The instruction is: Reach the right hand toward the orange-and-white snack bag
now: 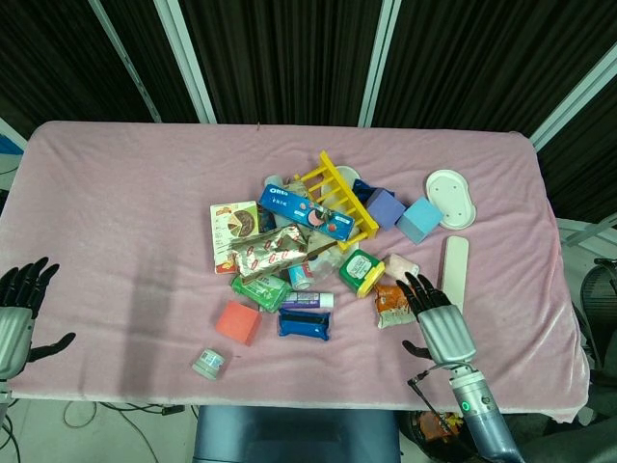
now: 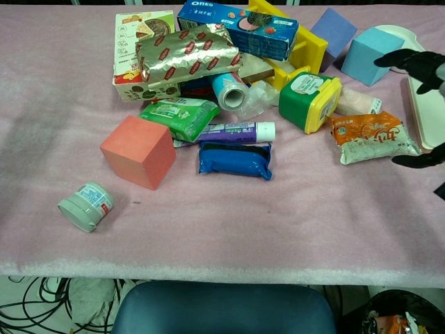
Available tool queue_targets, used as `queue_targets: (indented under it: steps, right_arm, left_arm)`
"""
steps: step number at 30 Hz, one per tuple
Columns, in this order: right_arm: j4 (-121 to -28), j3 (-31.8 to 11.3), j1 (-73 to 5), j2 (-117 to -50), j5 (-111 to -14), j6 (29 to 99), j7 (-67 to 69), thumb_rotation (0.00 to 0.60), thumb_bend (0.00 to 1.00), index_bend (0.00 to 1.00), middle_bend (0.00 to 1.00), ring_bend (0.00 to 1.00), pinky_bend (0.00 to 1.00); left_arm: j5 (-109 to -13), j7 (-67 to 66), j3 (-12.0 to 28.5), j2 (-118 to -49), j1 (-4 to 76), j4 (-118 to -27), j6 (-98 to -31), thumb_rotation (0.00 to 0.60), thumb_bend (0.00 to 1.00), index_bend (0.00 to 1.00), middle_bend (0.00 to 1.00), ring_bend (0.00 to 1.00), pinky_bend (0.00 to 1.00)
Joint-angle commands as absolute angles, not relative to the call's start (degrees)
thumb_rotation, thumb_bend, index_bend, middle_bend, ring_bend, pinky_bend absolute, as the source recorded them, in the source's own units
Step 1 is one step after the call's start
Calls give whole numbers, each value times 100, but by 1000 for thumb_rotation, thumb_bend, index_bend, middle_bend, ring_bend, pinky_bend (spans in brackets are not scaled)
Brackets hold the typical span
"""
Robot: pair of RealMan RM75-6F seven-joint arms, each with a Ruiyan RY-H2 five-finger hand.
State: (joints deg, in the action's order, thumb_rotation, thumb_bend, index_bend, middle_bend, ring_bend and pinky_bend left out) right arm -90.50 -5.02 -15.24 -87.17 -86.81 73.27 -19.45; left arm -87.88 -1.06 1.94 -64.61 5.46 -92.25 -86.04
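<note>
The crinkly orange-and-white snack bag (image 2: 373,136) lies flat on the pink-clothed table (image 1: 125,212), at the right end of the heap and toward the near edge, its orange end turned to the clutter and its white end to the open cloth. A green tub with a yellow lid (image 2: 310,101) sits just beside it on the left, a small pale pink packet (image 2: 358,101) just behind it, and a long cream tray (image 1: 453,277) near it on the right.

The right hand (image 1: 442,324) hovers palm down over the bag's right side, its fingers spread apart and holding nothing; in the head view the fingertips overlap the bag's far right corner, but whether they touch it I cannot tell. The left hand (image 1: 16,311) rests at the table's near left corner, fingers open and empty too.

To my eye the reach is nearly done. The best line looks to be a small drift left so the palm centres over the bag rather than over its edge, keeping the fingers wide and clear of the cream tray and the green tub. Coming down slowly should matter, since a light bag may slide on the cloth if nudged.
</note>
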Motion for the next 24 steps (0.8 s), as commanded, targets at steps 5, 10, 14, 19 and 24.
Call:
queue_targets:
  steps: [5, 10, 14, 19, 24]
  right_arm:
    - [-8307, -836, -1875, -9304, -8178, 6903, -2088, 600, 230, 87, 52, 37, 262]
    - [-7777, -1017, -2077, -9621, -7819, 6621, -2139, 600, 232, 118, 71, 50, 263]
    - [-7565, -1037, -2112, -9745, -7643, 6529, -2126, 600, 234, 146, 89, 60, 269]
    - [-7361, -922, -2081, -9838, -7488, 6439, -2177, 600, 268, 267, 210, 161, 327]
    - [-7341, -894, -2077, -9886, -7477, 6478, -2074, 600, 506, 733, 607, 577, 675]
  left_arm:
    - [-8723, -55, 206, -6446, 563, -9240, -8539, 600, 0, 0, 0, 0, 0]
    - [-8706, -23, 211, -6431, 563, -9264, -8533, 600, 0, 0, 0, 0, 0]
    - [-8686, -7, 219, -6424, 558, -9277, -8537, 600, 0, 0, 0, 0, 0]
    - [-8687, -15, 219, -6423, 555, -9281, -8545, 600, 0, 0, 0, 0, 0]
    - [-8676, -18, 224, -6424, 553, -9290, -8549, 600, 0, 0, 0, 0, 0]
